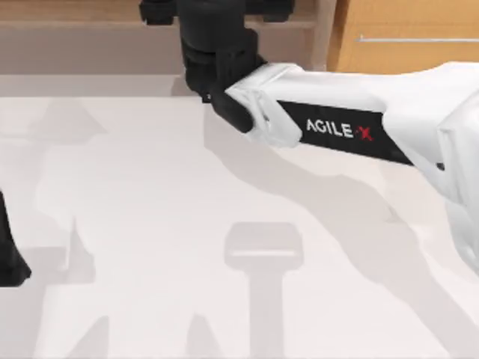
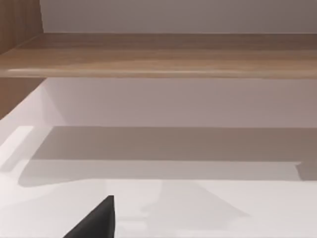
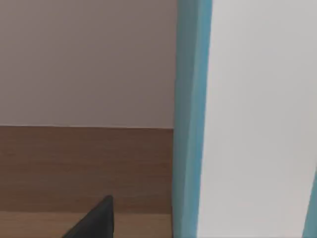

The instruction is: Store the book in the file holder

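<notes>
Right gripper [image 1: 213, 56]: I see my right arm [image 1: 352, 123] stretched across to the far edge of the table [image 1: 150, 224]; I cannot tell how its fingers stand.
Book [image 3: 190, 124]: in the right wrist view its teal cover and white band [image 3: 257, 124] stand upright right by the camera, so I judge it is carried on edge to slide into a slot.
Left arm [image 1: 9, 254]: parked at the table's left edge.
File holder: I cannot make it out.
</notes>
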Tool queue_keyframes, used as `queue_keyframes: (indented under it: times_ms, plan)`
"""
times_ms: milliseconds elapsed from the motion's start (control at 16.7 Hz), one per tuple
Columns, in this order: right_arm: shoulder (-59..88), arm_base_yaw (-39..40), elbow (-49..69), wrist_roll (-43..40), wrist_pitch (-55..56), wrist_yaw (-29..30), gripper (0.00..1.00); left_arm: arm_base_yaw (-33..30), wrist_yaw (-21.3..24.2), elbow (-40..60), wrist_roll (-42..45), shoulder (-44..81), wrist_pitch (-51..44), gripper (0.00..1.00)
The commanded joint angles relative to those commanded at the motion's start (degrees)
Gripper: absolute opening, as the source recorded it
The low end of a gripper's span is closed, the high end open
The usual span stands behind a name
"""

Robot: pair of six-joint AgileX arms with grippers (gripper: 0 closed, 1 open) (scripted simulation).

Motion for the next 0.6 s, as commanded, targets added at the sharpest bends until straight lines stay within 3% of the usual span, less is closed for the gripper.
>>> queue_keyframes:
  times_ms: [600]
  plan:
    - [2.3,-1.0,4.3,0.0,-1.9,-1.0,1.00,0.0,0.0,0.0,0.0,0.0,0.0,1.00]
